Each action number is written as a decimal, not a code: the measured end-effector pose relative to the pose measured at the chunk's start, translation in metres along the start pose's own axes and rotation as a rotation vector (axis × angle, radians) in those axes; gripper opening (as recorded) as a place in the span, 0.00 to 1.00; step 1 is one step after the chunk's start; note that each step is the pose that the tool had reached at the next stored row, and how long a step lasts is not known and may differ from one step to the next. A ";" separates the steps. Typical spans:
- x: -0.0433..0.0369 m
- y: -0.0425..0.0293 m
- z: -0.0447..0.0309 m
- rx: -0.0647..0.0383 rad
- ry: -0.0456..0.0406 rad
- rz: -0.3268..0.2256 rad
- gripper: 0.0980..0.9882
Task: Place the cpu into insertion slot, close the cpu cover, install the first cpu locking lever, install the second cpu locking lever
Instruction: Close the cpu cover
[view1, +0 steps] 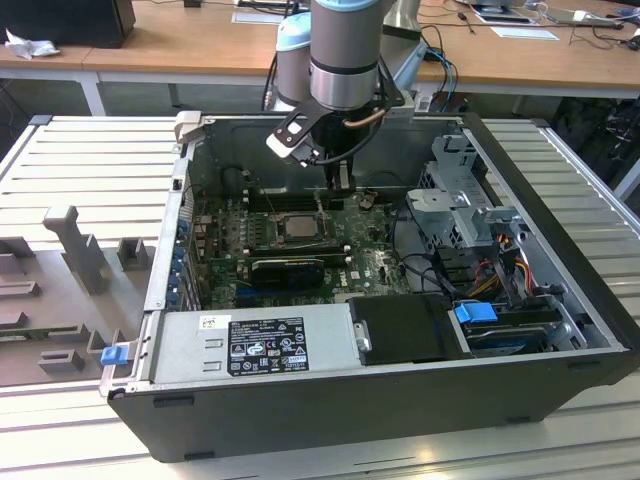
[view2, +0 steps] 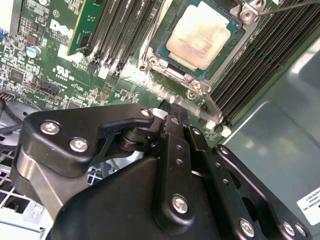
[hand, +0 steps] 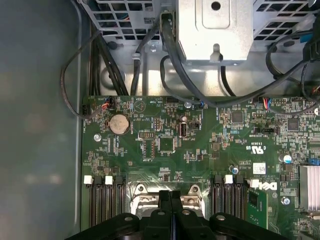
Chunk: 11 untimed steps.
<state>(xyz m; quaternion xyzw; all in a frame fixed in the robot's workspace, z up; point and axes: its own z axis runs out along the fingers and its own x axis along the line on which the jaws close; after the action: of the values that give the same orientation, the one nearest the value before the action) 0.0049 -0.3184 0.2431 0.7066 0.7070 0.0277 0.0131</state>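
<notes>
The cpu (view2: 199, 36), a pale silver-beige square, lies flat in the insertion slot (view2: 156, 64) on the green board; in the exterior view it is the cpu (view1: 297, 226) at the middle of the board. The silvery cpu cover (view2: 223, 64) stands open beside it. A thin wire lever (view2: 295, 6) runs past one corner of the socket. My gripper (view1: 340, 180) hangs just beyond the slot's far edge, low over the board. In the first wrist view the gripper (hand: 171, 199) is shut, its fingers pressed together at the socket rim (hand: 136, 196).
The open computer case (view1: 560, 360) walls in the board. A black graphics card (view1: 287, 268) lies in front of the slot, and black memory slots (view2: 116, 30) flank it. The drive cage (view1: 462, 205) and cables (view1: 430, 262) fill the exterior view's right; the power supply (view1: 240, 345) sits in front.
</notes>
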 end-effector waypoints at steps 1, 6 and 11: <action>0.0000 -0.0014 -0.0001 0.000 0.0001 0.000 0.01; 0.0000 -0.0120 -0.0005 0.000 0.0002 0.000 0.01; -0.0001 -0.0205 0.0044 0.016 0.0002 0.000 0.01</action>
<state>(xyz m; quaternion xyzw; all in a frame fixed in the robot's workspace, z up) -0.0153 -0.3184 0.2376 0.7068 0.7071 0.0222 0.0075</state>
